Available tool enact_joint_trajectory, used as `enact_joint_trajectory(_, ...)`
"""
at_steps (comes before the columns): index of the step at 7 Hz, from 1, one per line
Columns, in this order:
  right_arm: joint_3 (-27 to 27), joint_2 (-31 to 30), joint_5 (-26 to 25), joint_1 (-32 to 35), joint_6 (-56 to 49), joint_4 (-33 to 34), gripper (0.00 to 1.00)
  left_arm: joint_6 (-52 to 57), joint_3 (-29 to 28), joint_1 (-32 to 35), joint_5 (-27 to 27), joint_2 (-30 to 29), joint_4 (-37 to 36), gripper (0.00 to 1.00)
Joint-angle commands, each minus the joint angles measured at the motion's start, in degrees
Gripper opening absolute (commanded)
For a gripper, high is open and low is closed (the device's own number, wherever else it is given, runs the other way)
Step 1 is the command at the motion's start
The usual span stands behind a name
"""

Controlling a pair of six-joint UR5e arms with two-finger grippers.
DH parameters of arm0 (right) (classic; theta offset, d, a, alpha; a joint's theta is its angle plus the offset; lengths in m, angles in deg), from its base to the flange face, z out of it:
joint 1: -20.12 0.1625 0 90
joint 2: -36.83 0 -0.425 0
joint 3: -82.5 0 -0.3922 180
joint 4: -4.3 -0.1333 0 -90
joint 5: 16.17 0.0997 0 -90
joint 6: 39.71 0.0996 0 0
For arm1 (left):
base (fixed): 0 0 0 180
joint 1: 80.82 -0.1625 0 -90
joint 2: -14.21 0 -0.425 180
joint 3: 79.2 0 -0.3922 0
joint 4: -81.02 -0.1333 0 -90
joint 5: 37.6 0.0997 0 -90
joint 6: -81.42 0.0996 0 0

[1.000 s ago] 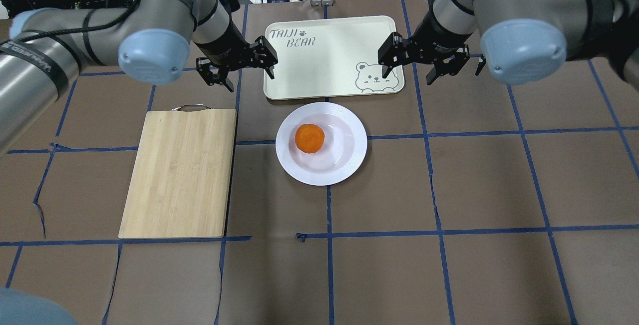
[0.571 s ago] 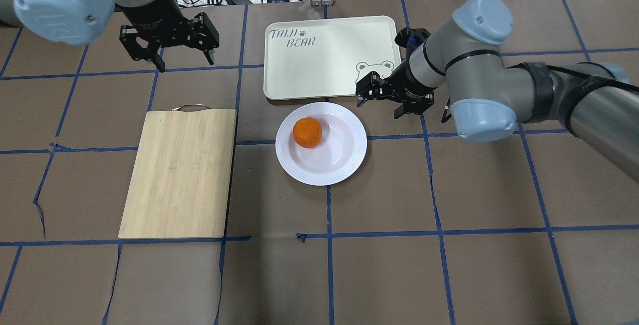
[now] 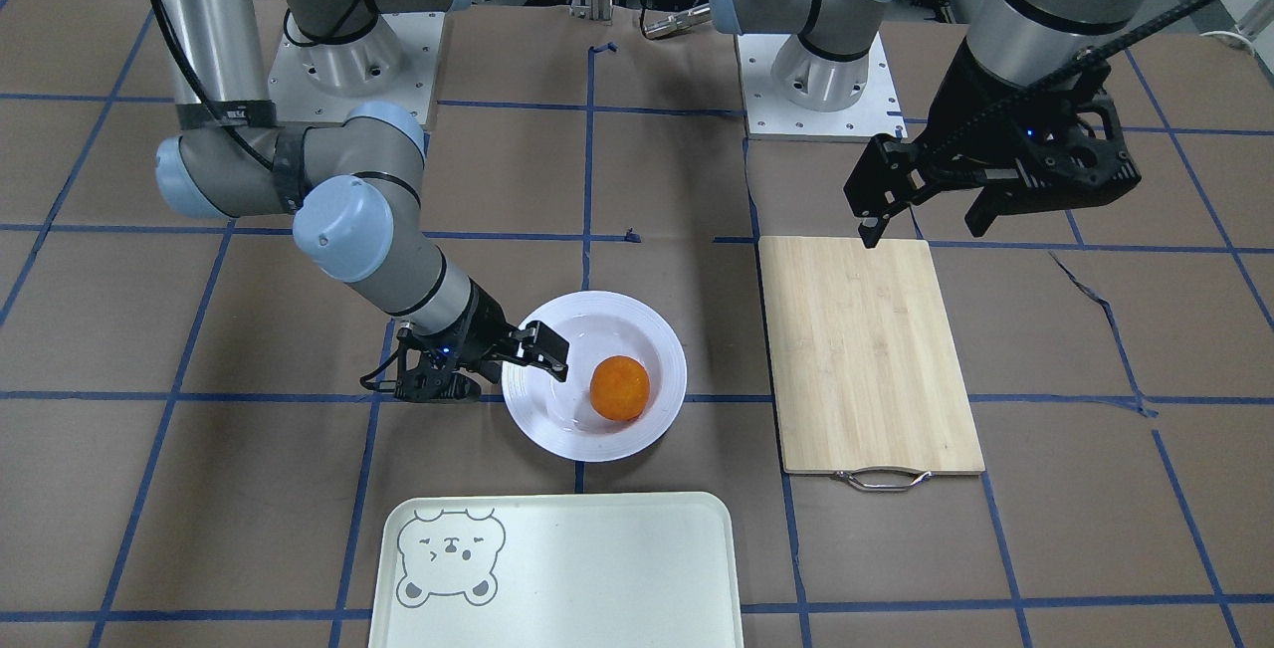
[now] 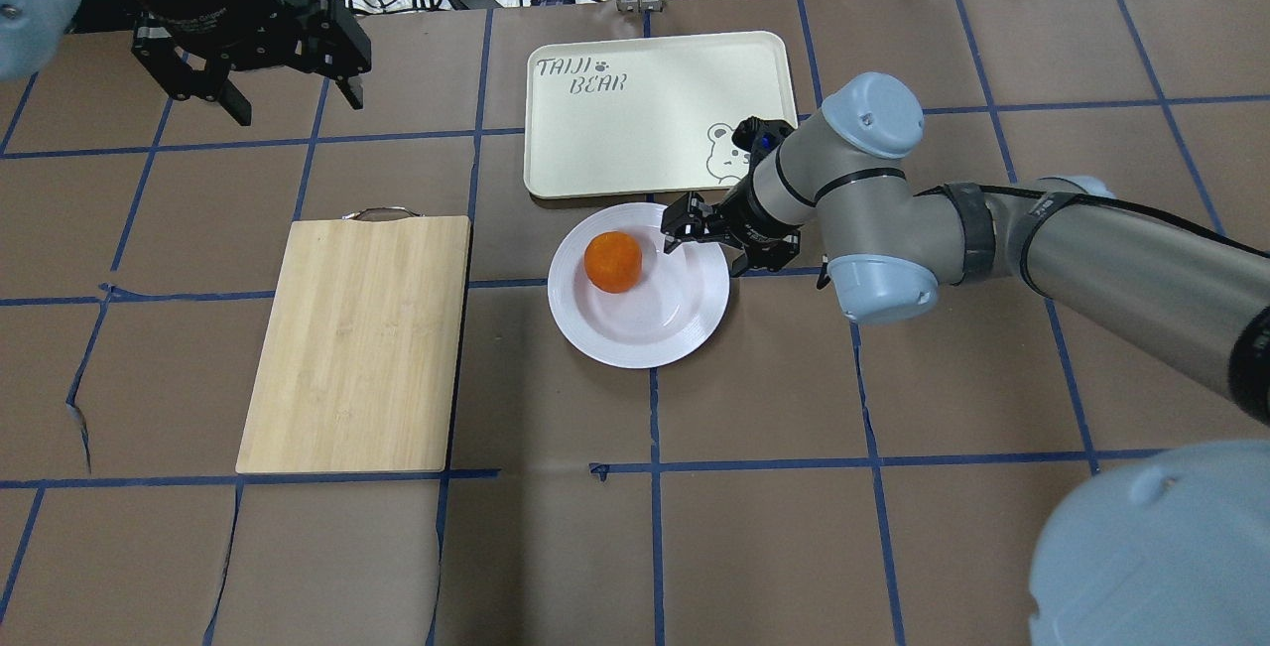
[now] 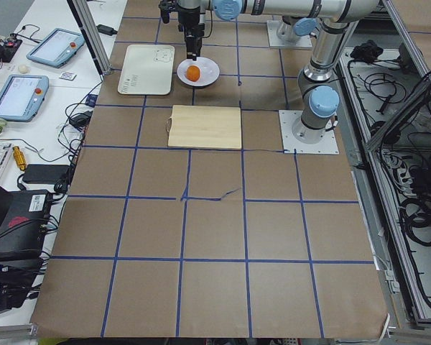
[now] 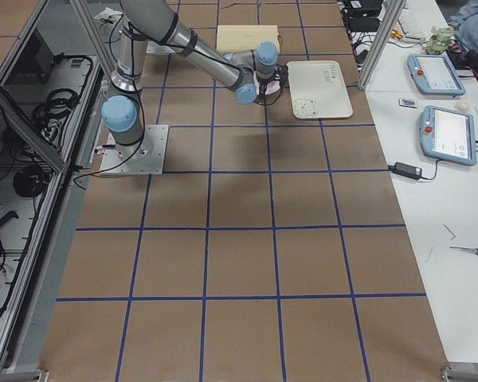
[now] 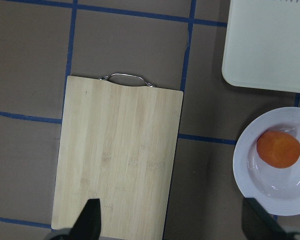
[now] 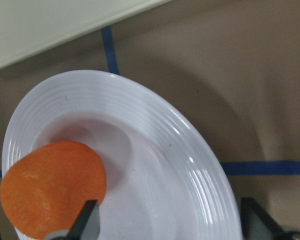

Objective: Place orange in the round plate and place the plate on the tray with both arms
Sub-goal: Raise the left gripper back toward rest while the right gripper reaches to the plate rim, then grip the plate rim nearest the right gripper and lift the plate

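Observation:
The orange (image 4: pixel 612 262) lies in the white round plate (image 4: pixel 635 356), left of its centre, just in front of the cream tray (image 4: pixel 645 120). My right gripper (image 4: pixel 702 254) is open at the plate's right rim, low over it. One finger hangs over the plate's inside and the other stands outside it. The right wrist view shows the orange (image 8: pixel 52 187) at the left fingertip and the ribbed rim (image 8: pixel 190 150) close between the fingertips. My left gripper (image 4: pixel 298 102) is open and empty, high at the far left, away from the plate. In the front view the right gripper (image 3: pixel 503 379) straddles the plate's edge (image 3: pixel 597 447).
A wooden cutting board (image 4: pixel 357 348) with a metal handle lies left of the plate, under the left wrist view's centre (image 7: pixel 120 160). The brown table carries a blue tape grid. Cables and boxes sit beyond the far edge.
The right arm has swung down from beside the tray to the plate's right rim. The left arm has drawn back to the far left. Plate and orange have stayed put.

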Motion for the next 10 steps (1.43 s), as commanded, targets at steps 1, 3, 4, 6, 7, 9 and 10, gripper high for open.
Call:
enact_joint_trajectory(1,0.1,1.0,-0.3,0.5,0.7,0.6,1.00,0.4,1.7,-0.1,0.0,2.6,0.2,1.00)
enact_joint_trajectory(3,2.4,1.1,0.3,0.5,1.0,0.8,0.91,0.4,3.7,-0.1,0.2,2.9,0.3,1.00)
enact_joint_trajectory(4,2.6,1.1,0.3,0.5,1.1,0.8,0.80,0.4,3.7,-0.2,0.2,3.3,0.4,1.00)
enact_joint_trajectory(6,2.4,1.0,0.1,0.8,1.3,0.9,0.48,0.4,3.7,-0.3,0.4,3.6,0.4,1.00)
enact_joint_trajectory(7,2.4,1.0,0.0,0.8,1.0,1.7,0.33,0.4,3.8,-0.2,0.5,3.7,0.4,1.00)
enact_joint_trajectory(9,2.4,0.9,0.0,0.8,1.7,2.4,0.08,0.4,4.0,-0.3,0.5,3.7,0.4,1.00)
enact_joint_trajectory(10,2.0,0.5,0.4,0.8,1.8,2.4,0.05,0.4,4.0,-0.4,0.7,3.8,0.4,1.00)
